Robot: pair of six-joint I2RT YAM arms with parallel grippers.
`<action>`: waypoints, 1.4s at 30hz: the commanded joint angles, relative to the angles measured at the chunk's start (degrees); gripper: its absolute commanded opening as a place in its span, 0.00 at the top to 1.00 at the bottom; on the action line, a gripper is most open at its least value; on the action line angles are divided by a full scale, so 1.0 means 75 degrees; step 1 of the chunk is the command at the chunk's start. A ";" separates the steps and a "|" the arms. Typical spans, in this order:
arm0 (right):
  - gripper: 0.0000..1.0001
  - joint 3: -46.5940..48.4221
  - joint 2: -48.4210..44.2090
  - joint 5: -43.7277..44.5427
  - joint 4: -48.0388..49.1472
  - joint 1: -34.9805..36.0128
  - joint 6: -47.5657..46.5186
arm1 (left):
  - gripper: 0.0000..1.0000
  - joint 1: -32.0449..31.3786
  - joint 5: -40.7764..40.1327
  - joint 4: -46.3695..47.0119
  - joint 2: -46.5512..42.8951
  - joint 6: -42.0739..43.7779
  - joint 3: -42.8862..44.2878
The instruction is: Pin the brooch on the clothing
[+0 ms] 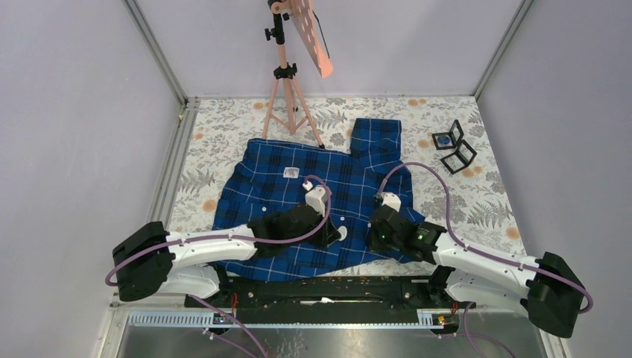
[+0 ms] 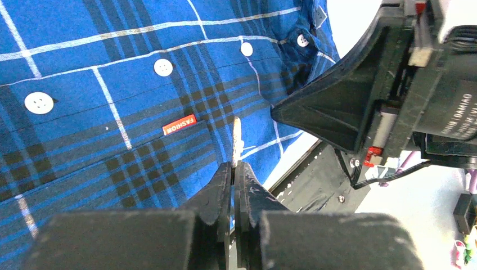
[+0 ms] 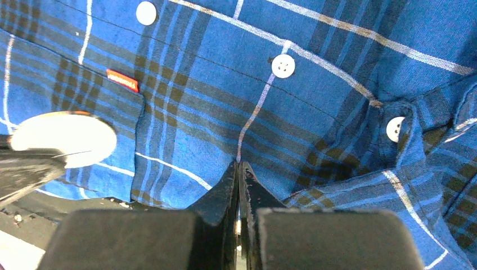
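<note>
A small red tag sewn on the blue plaid shirt is showing the word "FASHION" in white capitals, running slantwise in the left wrist view. The black housing on the right arm is carrying pale lettering reading "DAMIAO". In the right wrist view the tag's print is blurring out. The white neck label is showing marks too small to read.
</note>
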 commanded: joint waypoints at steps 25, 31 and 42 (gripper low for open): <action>1.00 -0.1012 -0.2023 -0.0347 0.2088 0.0075 0.0637 | 1.00 -0.0533 -0.0270 -0.1244 0.1921 0.0293 0.1913; 1.00 -0.0990 -0.2078 -0.0485 0.2058 0.0074 0.0527 | 1.00 -0.0573 -0.0400 -0.1342 0.1984 0.0254 0.1967; 1.00 -0.0944 -0.1275 -0.1248 0.2550 0.0069 0.0401 | 1.00 -0.0574 -0.0406 -0.1317 0.1971 0.0264 0.1963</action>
